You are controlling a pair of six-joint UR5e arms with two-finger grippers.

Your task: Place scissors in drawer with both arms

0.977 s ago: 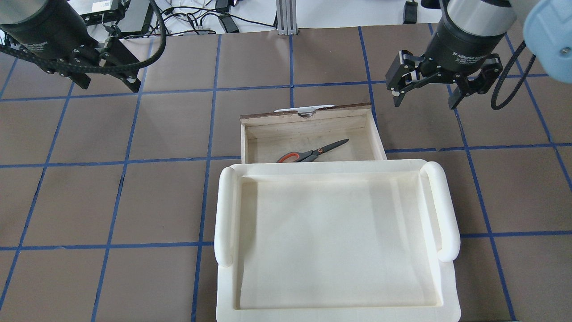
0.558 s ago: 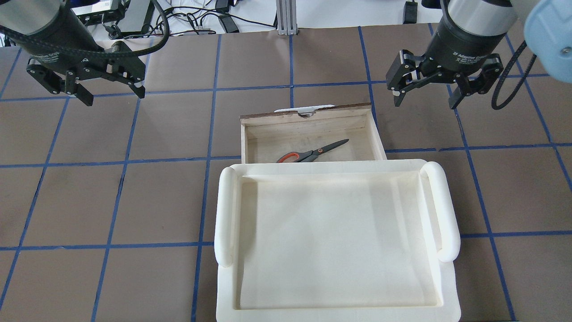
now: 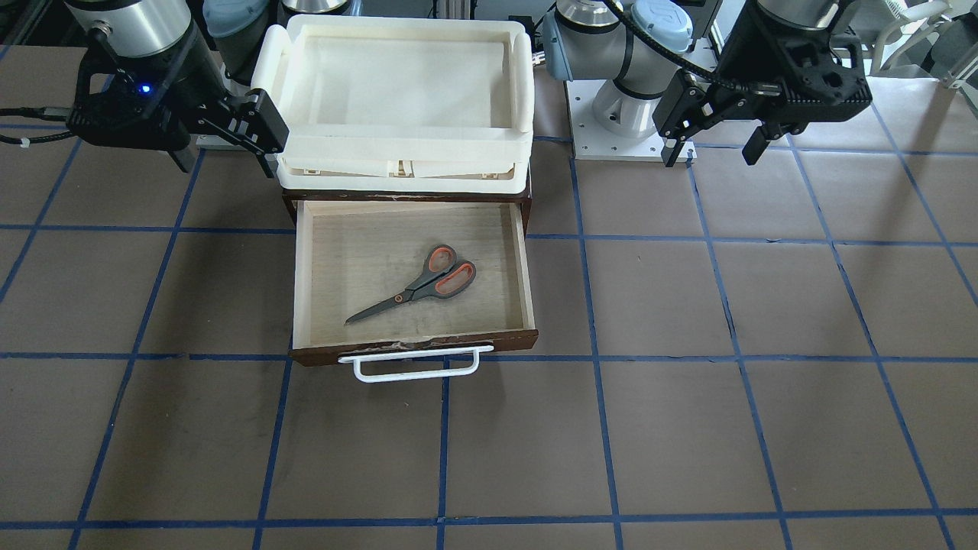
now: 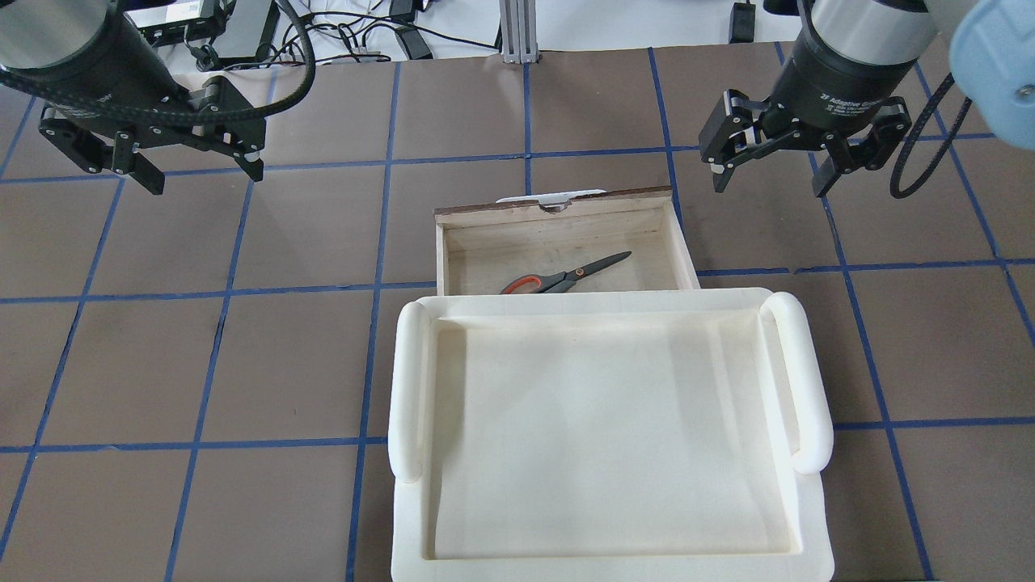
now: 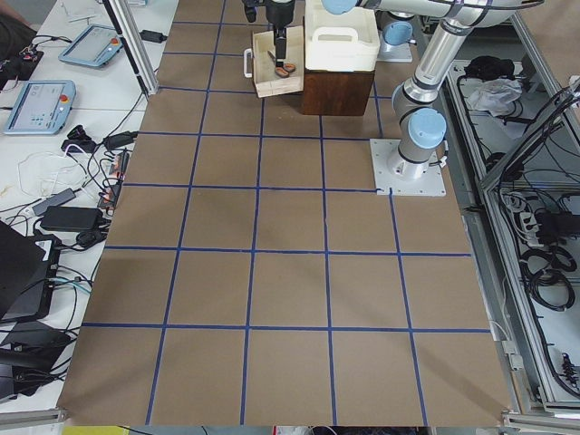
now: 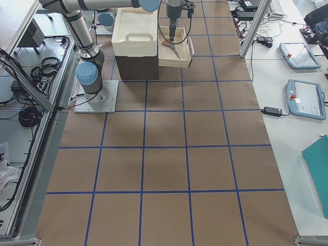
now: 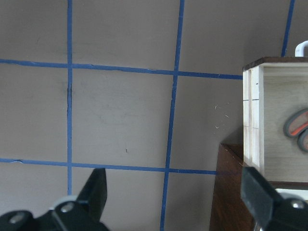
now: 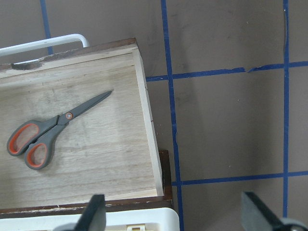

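The scissors (image 3: pixel 428 283) lie flat inside the open drawer (image 3: pixel 528 267), blades toward its white bar handle (image 3: pixel 416 374). In the overhead view the scissors (image 4: pixel 562 277) show partly, behind the tray's edge, within the drawer (image 4: pixel 558 212). My left gripper (image 4: pixel 204 176) is open and empty, hovering over the table well to the left of the drawer; it also shows in the front view (image 3: pixel 712 156). My right gripper (image 4: pixel 768 186) is open and empty, just right of the drawer's front corner. The right wrist view looks down on the scissors (image 8: pixel 53 130).
A cream-white plastic tray (image 4: pixel 796 380) sits on top of the dark brown cabinet (image 7: pixel 231 192) behind the drawer. Cables and an aluminium post (image 4: pixel 517 32) line the table's far edge. Brown table with blue tape grid all around.
My left gripper has swung round and moved slightly toward the table's middle, staying open. The right gripper, scissors and drawer have not moved.
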